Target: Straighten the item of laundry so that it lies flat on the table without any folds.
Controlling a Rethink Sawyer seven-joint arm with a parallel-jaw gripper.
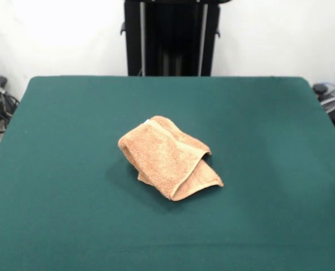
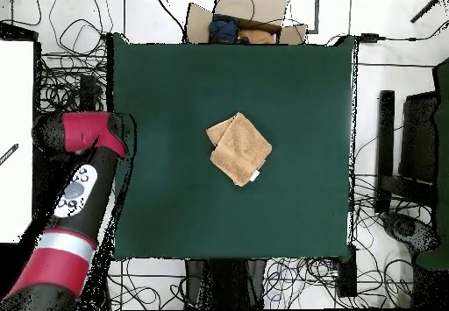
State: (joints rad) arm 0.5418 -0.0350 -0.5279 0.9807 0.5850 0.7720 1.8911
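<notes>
One peach-orange terry cloth towel (image 1: 168, 157), folded over on itself in a bunched heap, lies near the middle of the one large desk (image 1: 54, 169) with a dark green felt-like top; nothing else rests on the desk. From above, one small white tag (image 2: 254, 177) shows at the towel's edge. One red and black robot arm (image 2: 74, 194) stretches along one side of the desk, off its surface. One open brown cardboard box (image 2: 250, 17) sits on the floor just past the desk's edge opposite the robot's base, holding one dark blue item and one orange one. The loose black cables (image 2: 61, 36) around the desk are too tangled to count.
</notes>
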